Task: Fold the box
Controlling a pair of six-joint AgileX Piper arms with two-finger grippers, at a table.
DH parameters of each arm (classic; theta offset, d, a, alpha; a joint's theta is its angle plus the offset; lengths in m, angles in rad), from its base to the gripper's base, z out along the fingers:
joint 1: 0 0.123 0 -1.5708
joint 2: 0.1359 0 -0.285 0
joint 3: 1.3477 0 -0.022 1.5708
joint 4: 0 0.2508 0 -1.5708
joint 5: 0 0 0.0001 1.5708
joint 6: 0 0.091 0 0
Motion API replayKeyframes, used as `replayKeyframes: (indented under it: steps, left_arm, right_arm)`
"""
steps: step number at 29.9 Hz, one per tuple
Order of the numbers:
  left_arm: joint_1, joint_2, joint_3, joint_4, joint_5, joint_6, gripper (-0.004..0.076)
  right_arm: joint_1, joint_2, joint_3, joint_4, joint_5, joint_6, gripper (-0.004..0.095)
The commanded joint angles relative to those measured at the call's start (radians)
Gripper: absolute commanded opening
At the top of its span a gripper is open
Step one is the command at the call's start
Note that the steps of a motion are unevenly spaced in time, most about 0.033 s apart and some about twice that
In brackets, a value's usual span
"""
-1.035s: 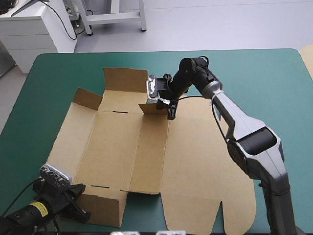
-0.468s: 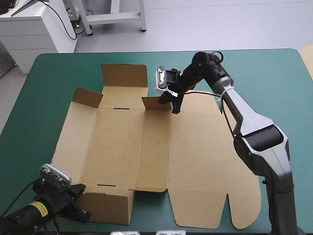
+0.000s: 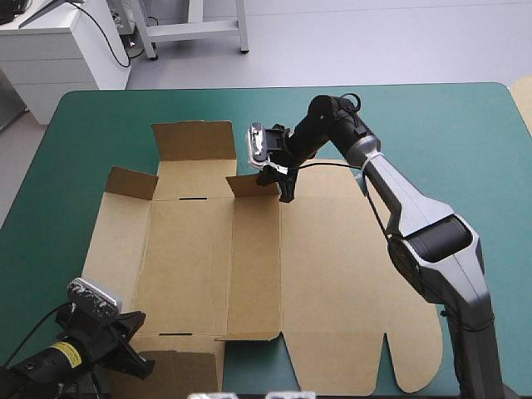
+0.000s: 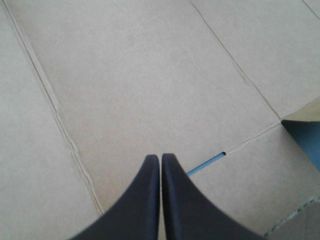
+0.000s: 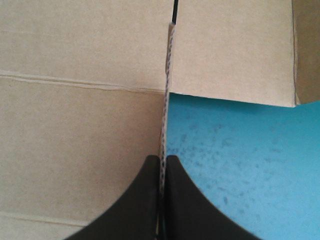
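Brown box [image 3: 249, 274] spread nearly flat across the middle and left of the teal-green table [image 3: 465, 125], with far flaps raised. From above: right gripper [image 3: 285, 189] at the far edge, on a small upright flap [image 3: 249, 186]; left gripper [image 3: 137, 359] low at the near-left corner, grip unreadable there. Only from the right wrist: black fingers [image 5: 147, 200] pinching that flap's sheet, seen edge-on. Only from the left wrist: fingers [image 4: 142, 200] pressed together over flat board, just beside a narrow slot [image 4: 205, 164].

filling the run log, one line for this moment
right gripper: shut on box far flap, flap raised | left gripper: shut, over box near edge | box: mostly flat
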Motion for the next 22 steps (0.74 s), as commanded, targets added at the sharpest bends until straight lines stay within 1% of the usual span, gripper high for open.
replayKeyframes:
  steps: [1,4,7,9,12,14,15,17,20,22]
  left_arm:
    - [-0.005,0.010,-0.029,-0.012,-0.062,-0.010,-0.0008]
    - [-0.005,0.010,-0.029,-0.012,-0.062,-0.010,-0.0008]
    - [-0.005,0.010,-0.029,-0.012,-0.062,-0.010,-0.0008]
    - [-0.005,0.010,-0.029,-0.012,-0.062,-0.010,-0.0008]
    - [-0.005,0.010,-0.029,-0.012,-0.062,-0.010,-0.0008]
    - [-0.005,0.010,-0.029,-0.012,-0.062,-0.010,-0.0008]
    - [-0.005,0.010,-0.029,-0.012,-0.062,-0.010,-0.0008]
    - [-0.005,0.010,-0.029,-0.012,-0.062,-0.010,-0.0008]
    - [-0.005,0.010,-0.029,-0.012,-0.062,-0.010,-0.0008]
    - [-0.005,0.010,-0.029,-0.012,-0.062,-0.010,-0.0008]
  right_arm:
    - [-0.003,-0.085,-0.030,-0.009,0.007,0.005,-0.0018]
    - [-0.003,-0.085,-0.030,-0.005,0.002,0.007,0.0003]
    - [-0.003,-0.085,-0.030,-0.005,-0.021,0.007,0.0096]
    - [-0.005,-0.085,-0.030,-0.005,-0.029,0.012,0.0220]
    - [-0.005,-0.085,-0.030,-0.005,-0.067,0.075,0.0441]
    - [-0.005,-0.085,-0.033,-0.005,-0.075,0.098,0.0535]
    - [-0.005,-0.085,-0.038,-0.009,-0.075,0.108,0.0565]
    - [-0.005,-0.086,-0.055,-0.022,-0.073,0.144,0.0579]
    - [-0.005,-0.086,-0.096,-0.057,-0.058,0.196,0.0579]
    - [-0.005,-0.086,-0.131,-0.061,-0.055,0.251,0.0579]
